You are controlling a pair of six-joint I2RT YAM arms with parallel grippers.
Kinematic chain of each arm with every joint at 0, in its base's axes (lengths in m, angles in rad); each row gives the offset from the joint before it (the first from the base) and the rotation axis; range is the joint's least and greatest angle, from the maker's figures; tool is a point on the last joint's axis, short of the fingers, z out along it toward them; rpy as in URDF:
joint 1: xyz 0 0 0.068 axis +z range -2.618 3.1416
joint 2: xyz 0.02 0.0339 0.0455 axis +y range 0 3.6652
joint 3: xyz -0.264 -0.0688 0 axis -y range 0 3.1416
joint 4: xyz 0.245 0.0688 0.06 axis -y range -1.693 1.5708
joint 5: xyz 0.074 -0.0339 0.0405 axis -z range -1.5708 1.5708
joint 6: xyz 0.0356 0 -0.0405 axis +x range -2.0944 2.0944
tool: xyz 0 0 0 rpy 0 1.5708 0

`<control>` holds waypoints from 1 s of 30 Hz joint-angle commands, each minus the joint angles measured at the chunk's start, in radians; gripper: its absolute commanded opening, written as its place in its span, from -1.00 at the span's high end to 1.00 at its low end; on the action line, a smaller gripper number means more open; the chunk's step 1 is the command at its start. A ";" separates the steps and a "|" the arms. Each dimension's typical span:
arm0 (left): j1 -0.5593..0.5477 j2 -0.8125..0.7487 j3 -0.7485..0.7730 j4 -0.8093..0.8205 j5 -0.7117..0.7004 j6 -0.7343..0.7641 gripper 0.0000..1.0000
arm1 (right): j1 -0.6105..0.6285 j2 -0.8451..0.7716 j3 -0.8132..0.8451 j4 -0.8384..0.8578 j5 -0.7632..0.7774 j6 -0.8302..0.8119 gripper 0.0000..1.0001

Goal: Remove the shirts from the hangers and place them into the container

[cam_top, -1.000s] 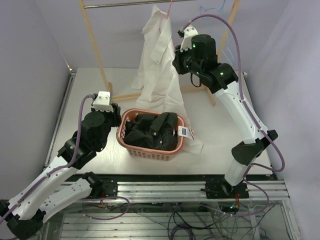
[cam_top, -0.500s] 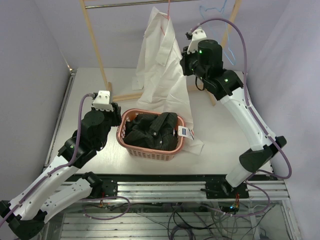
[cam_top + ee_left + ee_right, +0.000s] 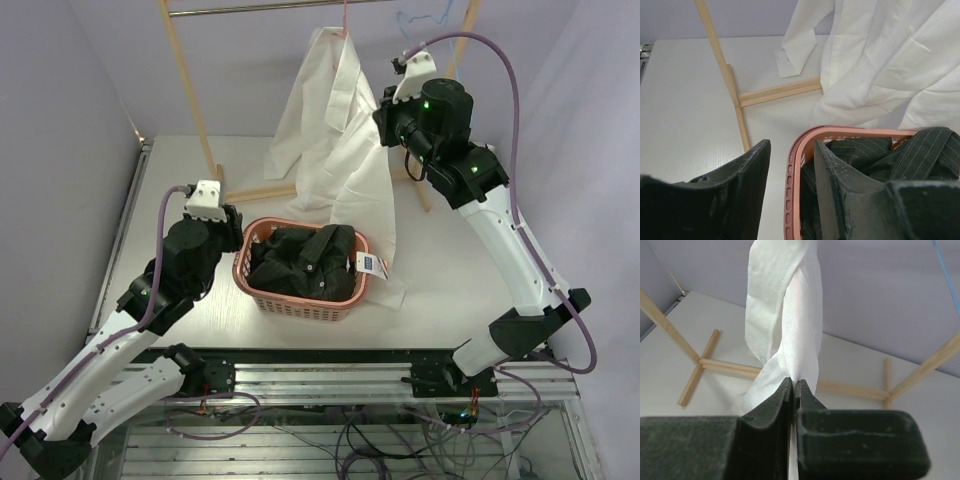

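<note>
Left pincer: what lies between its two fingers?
Nothing: the basket rim sits below and beyond the left pincer; left wrist view shows it.

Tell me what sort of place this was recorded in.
Probably a robot lab bench, not a home: plain purple walls around a white table, a metal rail with loose cables, a wooden rack.

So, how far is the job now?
Done: the dark pinstriped shirt lies in the pink laundry basket, and the blue hanger is bare. In hand: the right gripper is shut on the cream-white shirt, which hangs from the pink hanger. The left gripper stands open above and beside the basket rim. Left: free that shirt and put it in the basket.
</note>
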 commanded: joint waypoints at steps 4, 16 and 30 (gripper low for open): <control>0.019 0.001 -0.005 0.019 0.028 -0.013 -0.02 | -0.011 0.024 0.018 0.030 -0.023 0.005 0.50; 0.041 0.007 -0.003 0.020 0.054 -0.016 -0.01 | -0.017 0.106 0.075 0.022 -0.077 0.016 0.04; 0.065 0.027 0.000 0.024 0.119 -0.023 -0.11 | -0.020 0.128 0.135 0.054 0.018 -0.037 0.96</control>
